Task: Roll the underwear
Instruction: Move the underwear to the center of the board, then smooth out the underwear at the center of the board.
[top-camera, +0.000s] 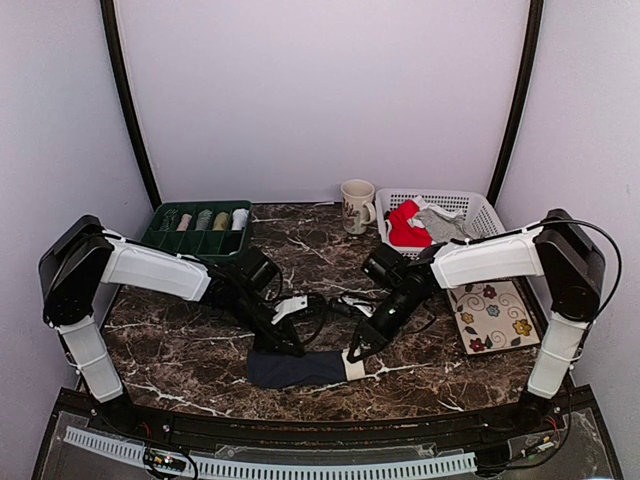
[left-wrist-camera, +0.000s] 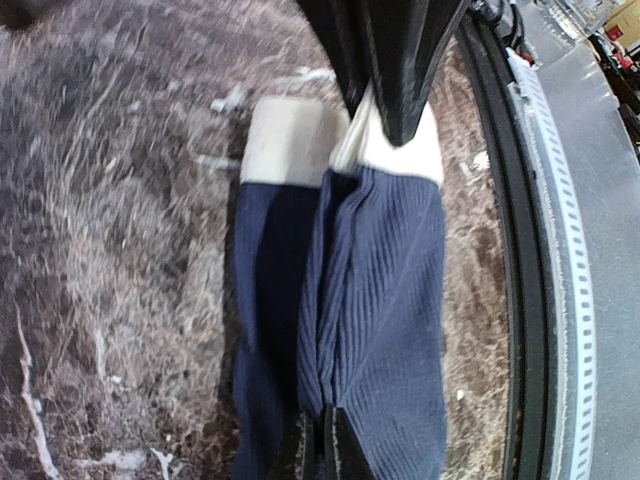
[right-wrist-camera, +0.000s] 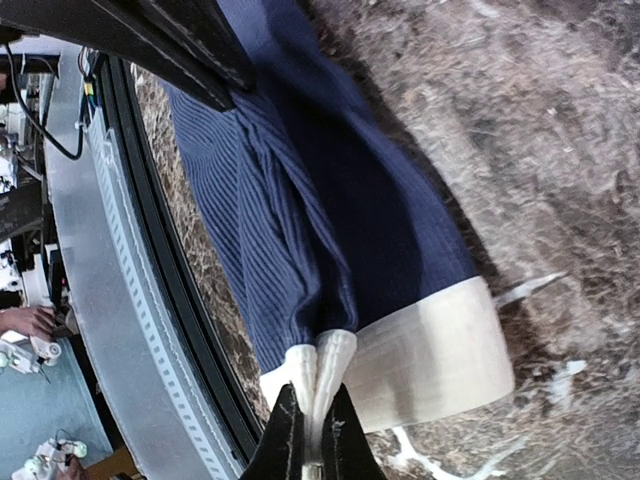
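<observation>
Navy underwear lies near the counter's front edge. The left end effector pinches its navy middle, the right end effector its white waistband — both closed tight on cloth. Best to move both together, holding the crease taut.

Ribbed matt cloth underwear, glossy marbled table

pale lilac walls close in on three sides under soft, even light, two thin black poles run up the back corners, and below sits a dark brown marble-patterned tabletop veined in white.
</observation>
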